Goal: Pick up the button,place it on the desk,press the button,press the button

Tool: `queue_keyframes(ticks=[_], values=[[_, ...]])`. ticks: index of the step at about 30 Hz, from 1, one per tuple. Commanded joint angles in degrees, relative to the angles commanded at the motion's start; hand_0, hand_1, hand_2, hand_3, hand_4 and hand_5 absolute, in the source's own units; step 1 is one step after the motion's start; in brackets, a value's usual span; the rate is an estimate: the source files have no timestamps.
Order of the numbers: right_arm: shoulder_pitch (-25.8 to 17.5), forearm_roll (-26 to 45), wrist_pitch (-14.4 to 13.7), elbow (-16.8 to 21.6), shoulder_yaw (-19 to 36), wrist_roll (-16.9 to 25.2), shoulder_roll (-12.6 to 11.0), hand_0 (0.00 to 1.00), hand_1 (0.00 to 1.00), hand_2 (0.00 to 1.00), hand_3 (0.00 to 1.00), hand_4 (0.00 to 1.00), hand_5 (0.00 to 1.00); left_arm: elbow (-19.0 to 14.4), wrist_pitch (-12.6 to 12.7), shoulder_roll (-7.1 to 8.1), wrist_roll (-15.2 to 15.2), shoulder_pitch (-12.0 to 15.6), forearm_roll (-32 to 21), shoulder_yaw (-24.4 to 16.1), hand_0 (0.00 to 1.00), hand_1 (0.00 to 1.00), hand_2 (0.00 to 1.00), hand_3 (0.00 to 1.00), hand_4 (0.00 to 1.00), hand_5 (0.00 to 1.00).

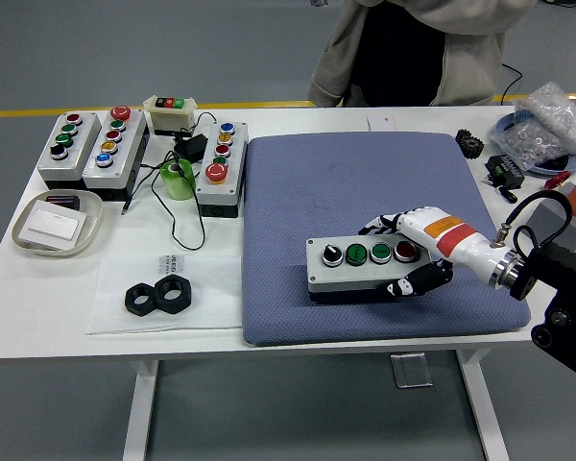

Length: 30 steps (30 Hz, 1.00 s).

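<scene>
A grey button box (363, 268) with a black knob, two green buttons and a dark red one lies on the blue mat (365, 182), near the mat's front edge. My right hand (411, 252) is shut on the box's right end, fingers over its far side and thumb on its near side. The white forearm with an orange band (458, 238) reaches in from the right. My left arm is out of the picture.
Three more button boxes (69, 146) (113, 141) (221, 165), a small switch box (170, 112) and a green tape roll (178, 179) crowd the table's far left. A tray (56, 223) and two black nuts (159, 295) lie front left. Loose parts (542, 130) sit far right. A person (413, 48) stands behind the table.
</scene>
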Motion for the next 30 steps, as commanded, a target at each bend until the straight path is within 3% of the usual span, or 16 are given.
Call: queue_keyframes(ticks=[7, 8, 13, 14, 19, 20, 25, 26, 30], values=[[0.33, -1.09, 1.71, -0.69, -0.42, -0.5, 0.3, 0.51, 0.463, 0.53, 0.746, 0.848, 0.157, -0.03, -0.01, 0.01, -0.02, 0.02, -0.16, 0.11, 0.732, 0.826, 0.849, 0.821, 0.622, 0.998], [0.33, -1.55, 2.2, -0.79, -0.36, -0.69, 0.35, 0.588, 0.538, 0.601, 0.79, 0.852, 0.158, -0.03, -0.02, 0.01, -0.05, 0.03, -0.26, 0.18, 0.727, 0.826, 0.849, 0.821, 0.621, 0.998], [0.25, -3.94, 3.58, -0.61, 0.14, -1.53, 0.33, 0.588, 0.538, 0.601, 0.79, 0.852, 0.158, -0.04, -0.03, 0.07, -0.12, 0.0, -0.46, 0.35, 0.727, 0.826, 0.849, 0.821, 0.621, 0.998], [0.21, -4.68, 3.85, -0.57, 0.33, -1.84, 0.33, 0.751, 0.661, 0.741, 0.9, 0.936, 0.162, -0.03, -0.02, 0.06, -0.1, -0.01, -0.4, 0.32, 0.726, 0.826, 0.849, 0.821, 0.621, 0.998], [0.03, -5.43, 3.67, -0.42, 0.91, -2.29, 0.27, 0.751, 0.661, 0.741, 0.9, 0.936, 0.162, -0.03, -0.02, 0.06, -0.15, 0.03, -0.51, 0.36, 0.726, 0.826, 0.849, 0.821, 0.621, 0.998], [-0.1, -5.63, 3.65, -0.24, 1.26, -2.43, 0.23, 0.791, 0.699, 0.79, 0.922, 0.938, 0.158, -0.01, 0.0, 0.05, -0.13, 0.06, -0.41, 0.27, 0.726, 0.827, 0.849, 0.821, 0.622, 0.998], [-0.46, -5.97, 4.51, 0.72, 1.99, -2.92, -0.05, 0.791, 0.699, 0.79, 0.922, 0.938, 0.158, 0.0, 0.05, 0.02, -0.04, 0.24, -0.07, 0.0, 0.726, 0.827, 0.849, 0.821, 0.622, 0.998], [-0.52, -5.96, 4.67, 0.87, 2.04, -2.99, -0.1, 0.831, 0.731, 0.871, 0.971, 0.971, 0.174, 0.01, 0.05, 0.02, -0.03, 0.27, -0.01, -0.04, 0.726, 0.827, 0.849, 0.821, 0.622, 0.998], [-0.95, -5.79, 5.52, 1.76, 2.48, -3.5, -0.34, 0.831, 0.731, 0.871, 0.971, 0.971, 0.174, 0.01, 0.06, 0.0, 0.08, 0.42, 0.4, -0.28, 0.726, 0.827, 0.849, 0.821, 0.622, 0.998]])
